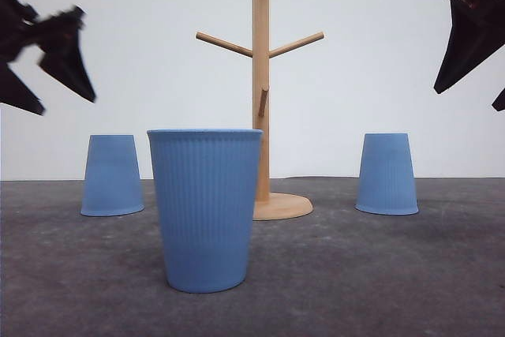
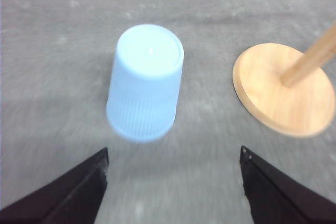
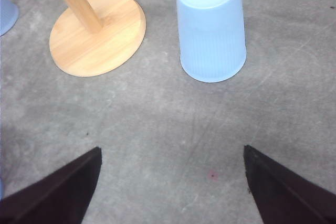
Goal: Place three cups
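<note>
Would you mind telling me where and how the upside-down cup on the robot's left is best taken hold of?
Probably around the ribbed side wall of the left cup, about mid-height, coming down from above and in front with the open left end effector. The cup stands mouth-down with its closed flat base up, so there is no rim to pinch. Its taper narrows upward, so a low grip should slip less.

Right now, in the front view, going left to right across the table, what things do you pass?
Upside-down cup on the left → upright cup nearest the camera → wooden peg stand → upside-down cup on the right.
</note>
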